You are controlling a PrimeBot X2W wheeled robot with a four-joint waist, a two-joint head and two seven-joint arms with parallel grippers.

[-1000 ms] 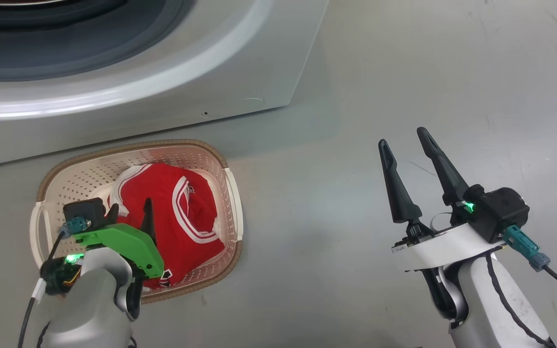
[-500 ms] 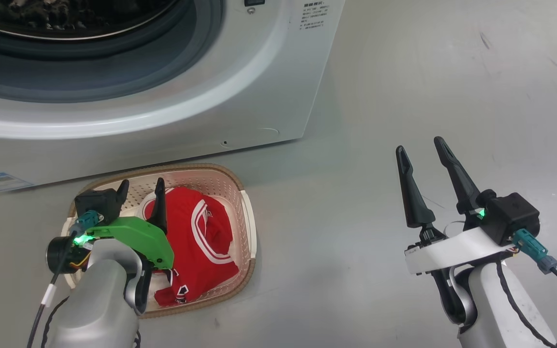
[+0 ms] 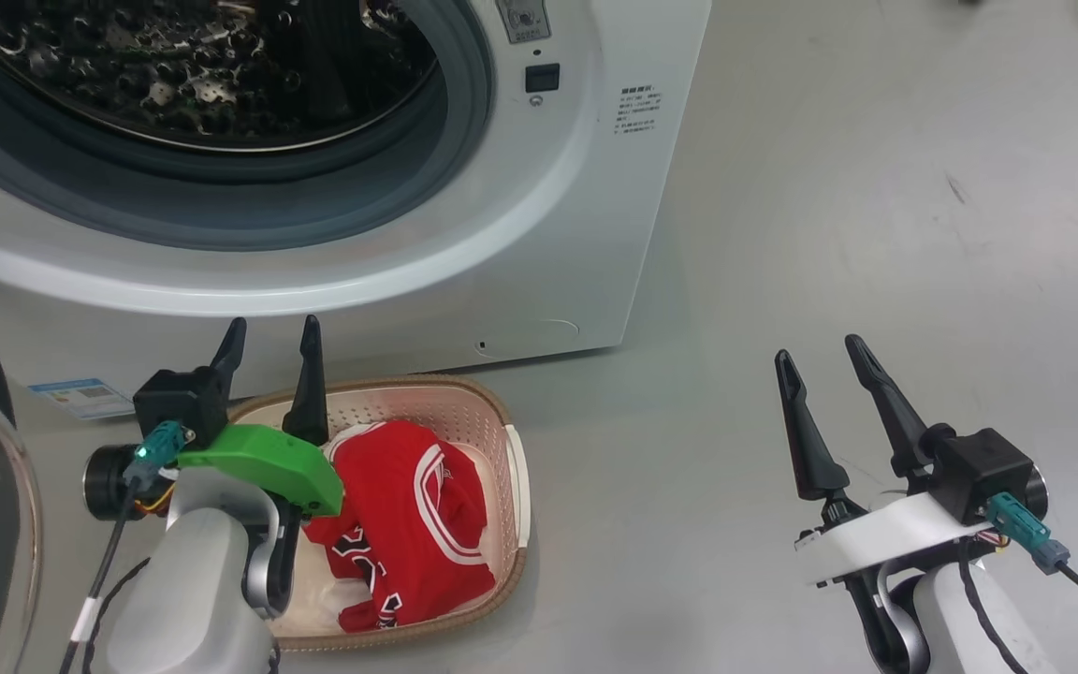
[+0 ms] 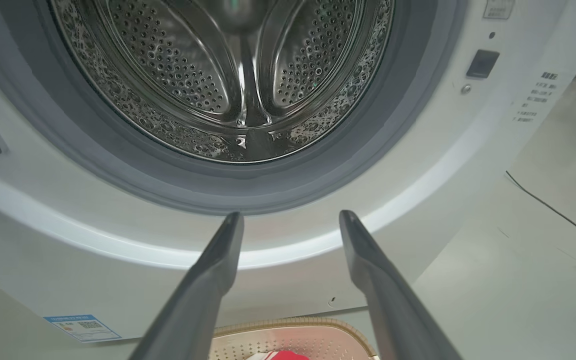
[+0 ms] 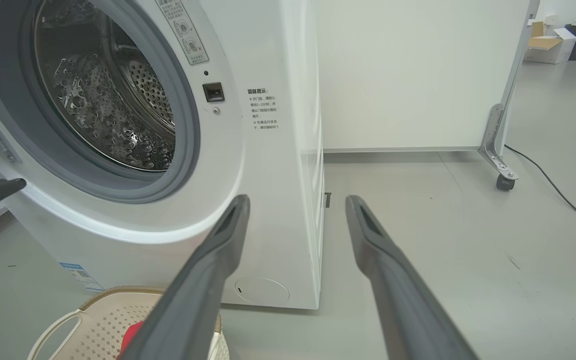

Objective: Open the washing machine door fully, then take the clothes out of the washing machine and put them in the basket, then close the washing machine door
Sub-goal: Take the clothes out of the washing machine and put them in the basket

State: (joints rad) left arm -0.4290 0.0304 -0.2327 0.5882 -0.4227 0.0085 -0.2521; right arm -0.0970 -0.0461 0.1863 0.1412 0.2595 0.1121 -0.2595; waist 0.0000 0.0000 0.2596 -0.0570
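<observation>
Left end effector (image 3: 274,323) and right end effector (image 3: 818,348) gaped empty; below the left sat a cream perforated plastic basket (image 3: 427,381) (red jersey clothes (image 3: 417,515) inside).

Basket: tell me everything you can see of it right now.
The basket is cream plastic, rounded-rectangular, with perforated walls, a brown woven-look rim and a white side handle. It stands upright on the grey floor just in front of the washing machine; whether they touch I cannot tell. The red clothes lie inside, covering most of the bottom. The left arm hides its left side in the head view.
</observation>
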